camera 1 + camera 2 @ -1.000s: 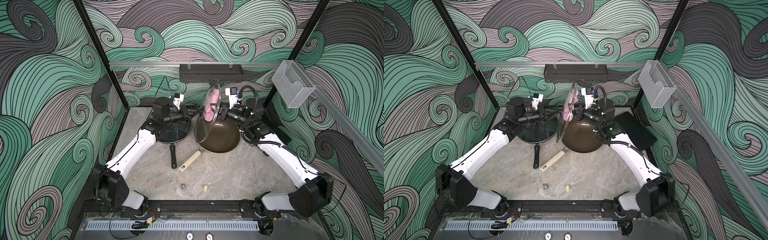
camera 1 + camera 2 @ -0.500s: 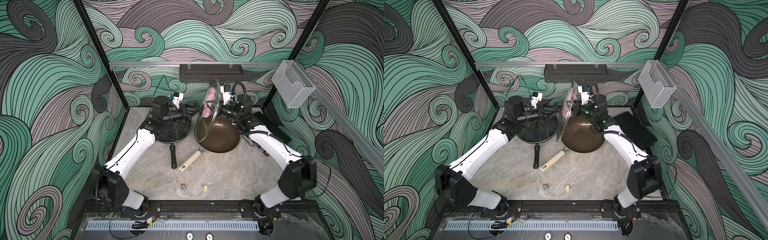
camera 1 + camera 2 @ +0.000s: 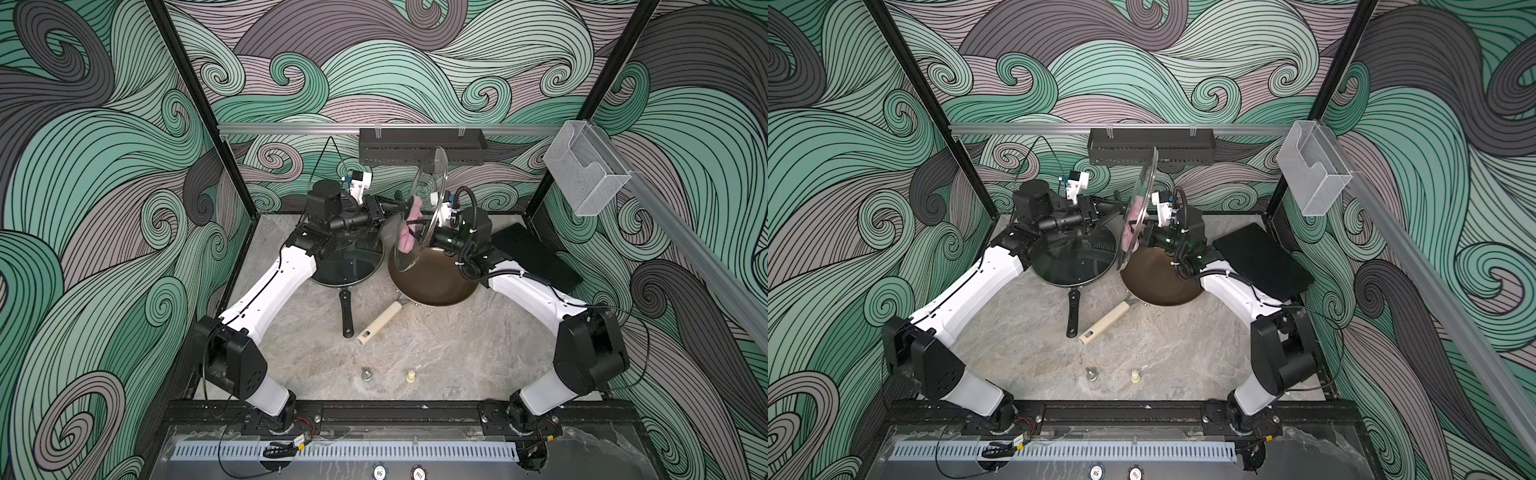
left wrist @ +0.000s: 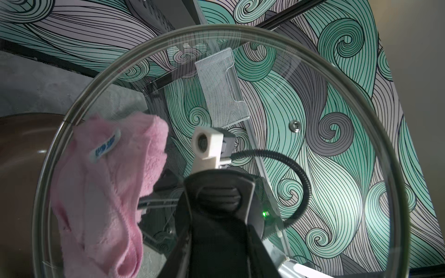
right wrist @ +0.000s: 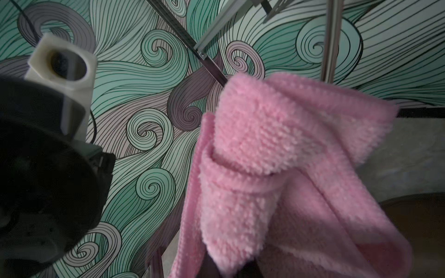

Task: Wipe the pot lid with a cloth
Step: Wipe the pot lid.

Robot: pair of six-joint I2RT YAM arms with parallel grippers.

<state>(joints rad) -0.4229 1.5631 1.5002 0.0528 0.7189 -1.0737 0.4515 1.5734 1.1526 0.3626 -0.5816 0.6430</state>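
Observation:
The clear glass pot lid (image 3: 432, 178) stands on edge above the brown pan, seen in both top views (image 3: 1144, 183). My left gripper (image 3: 395, 206) is shut on the lid's black knob (image 4: 214, 192), and the glass (image 4: 313, 144) fills the left wrist view. The pink cloth (image 3: 409, 232) with its blue tag (image 4: 106, 145) lies bunched against the lid's far face. My right gripper (image 3: 420, 227) is shut on the cloth (image 5: 277, 156), which hides its fingertips (image 5: 228, 273).
The brown pan (image 3: 436, 282) with a beige handle (image 3: 380, 323) sits under the lid. A black pan (image 3: 347, 270) with its own glass lid lies beside it. A black mat (image 3: 532, 257) is at the right. Two small knobs (image 3: 366, 374) (image 3: 410, 376) stand near the front.
The right gripper carried the cloth up the lid's face, then back down to the lower half. The left gripper held the lid upright with little movement.

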